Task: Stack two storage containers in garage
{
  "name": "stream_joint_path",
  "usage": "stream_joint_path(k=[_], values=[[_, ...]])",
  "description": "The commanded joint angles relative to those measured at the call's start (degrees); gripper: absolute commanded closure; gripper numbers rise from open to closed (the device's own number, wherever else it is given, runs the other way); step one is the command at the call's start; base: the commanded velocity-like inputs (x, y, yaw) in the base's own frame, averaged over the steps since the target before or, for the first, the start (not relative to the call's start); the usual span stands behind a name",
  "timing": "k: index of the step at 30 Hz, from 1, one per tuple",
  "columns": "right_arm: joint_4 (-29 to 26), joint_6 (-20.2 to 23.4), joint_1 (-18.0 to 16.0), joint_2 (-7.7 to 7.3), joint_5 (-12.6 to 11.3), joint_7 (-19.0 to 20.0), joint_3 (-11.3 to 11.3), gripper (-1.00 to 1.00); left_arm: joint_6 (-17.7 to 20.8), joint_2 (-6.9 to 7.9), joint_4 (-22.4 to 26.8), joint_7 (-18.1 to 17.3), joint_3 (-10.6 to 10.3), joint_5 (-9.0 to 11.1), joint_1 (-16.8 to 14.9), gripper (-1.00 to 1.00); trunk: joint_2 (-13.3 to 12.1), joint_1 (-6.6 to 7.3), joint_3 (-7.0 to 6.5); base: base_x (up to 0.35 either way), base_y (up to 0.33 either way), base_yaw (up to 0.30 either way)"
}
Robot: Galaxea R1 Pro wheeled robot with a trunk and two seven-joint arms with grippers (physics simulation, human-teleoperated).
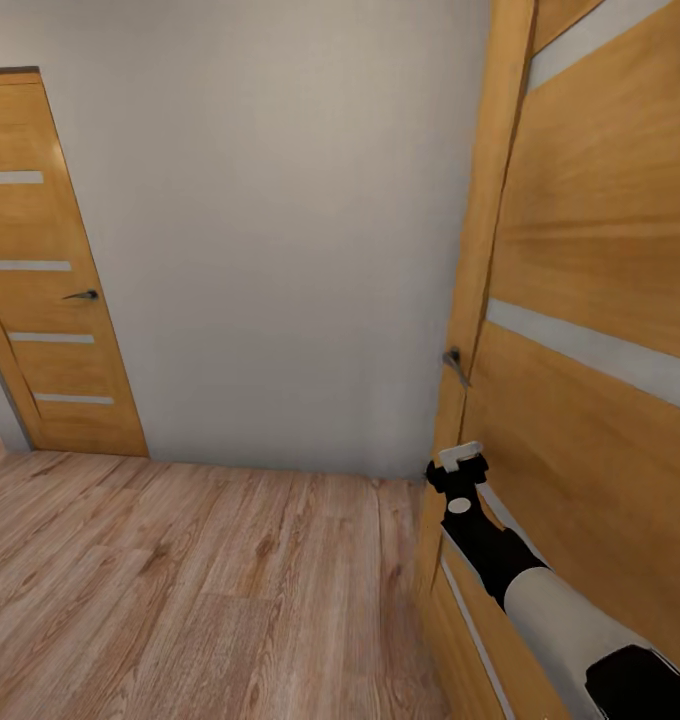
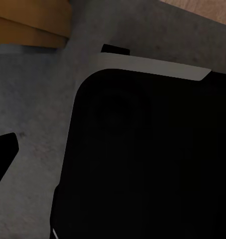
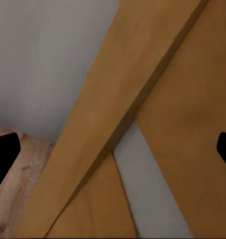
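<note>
Wood-plank floor (image 1: pixel 180 580), light, hallway type; the storage containers do not appear among the items recorded at this moment.

Right gripper (image 1: pixel 458 458): raised on its black-and-white arm (image 1: pixel 540 590), close against a wooden door (image 1: pixel 600 350) with pale stripes. In the right wrist view the two dark fingertips (image 3: pixel 3 154) sit far apart at opposite edges, nothing between them — jaws spread, released.

Door handle (image 1: pixel 454 362): dark metal, just above the right gripper.

White wall (image 1: pixel 280 230): ahead of the gripper, beyond the door edge.

Second striped wooden door (image 1: pixel 50 300): well apart, far to the gripper's left, with its own handle (image 1: pixel 81 295).

Left gripper: one dark fingertip (image 2: pixel 3 154) visible over the robot's black body (image 2: pixel 152 159); state cannot be told.
</note>
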State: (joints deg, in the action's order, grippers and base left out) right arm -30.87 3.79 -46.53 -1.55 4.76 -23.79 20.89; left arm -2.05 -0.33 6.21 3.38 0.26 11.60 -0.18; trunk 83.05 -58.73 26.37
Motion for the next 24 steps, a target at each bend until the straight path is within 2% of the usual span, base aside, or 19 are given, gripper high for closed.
stream_joint_path(k=[1, 15, 17, 21, 24], values=[[0.0, 0.5, -0.1, -1.31, 0.4, -0.7, -1.4, -1.0, -0.1, -0.02, 0.0, 0.1, 0.0, 0.4, 0.0, -1.0, 0.0, 0.0, 0.06, 0.0, 0.0, 0.0], [0.0, 0.5, -0.1, -7.5, 0.4, -0.7, -6.8, -1.0, -0.1, -0.02, 0.0, 0.1, 0.0, 0.4, 0.0, -1.0, 0.0, 0.0, 0.06, 0.0, 0.0, 0.0], [0.0, 0.5, -0.1, -8.76, 0.4, -0.7, -8.0, -1.0, -0.1, -0.02, 0.0, 0.1, 0.0, 0.4, 0.0, -1.0, 0.0, 0.0, 0.06, 0.0, 0.0, 0.0], [0.0, 0.4, -0.1, -9.9, 0.3, -0.7, -8.8, -1.0, -0.1, -0.02, 0.0, 0.1, 0.0, 0.4, 0.0, -1.0, 0.0, 0.0, 0.06, 0.0, 0.0, 0.0], [0.0, 0.5, -0.1, -10.42, 0.3, -0.7, -10.3, -1.0, -0.1, -0.02, 0.0, 0.1, 0.0, 0.4, 0.0, -1.0, 0.0, 0.0, 0.06, 0.0, 0.0, 0.0]])
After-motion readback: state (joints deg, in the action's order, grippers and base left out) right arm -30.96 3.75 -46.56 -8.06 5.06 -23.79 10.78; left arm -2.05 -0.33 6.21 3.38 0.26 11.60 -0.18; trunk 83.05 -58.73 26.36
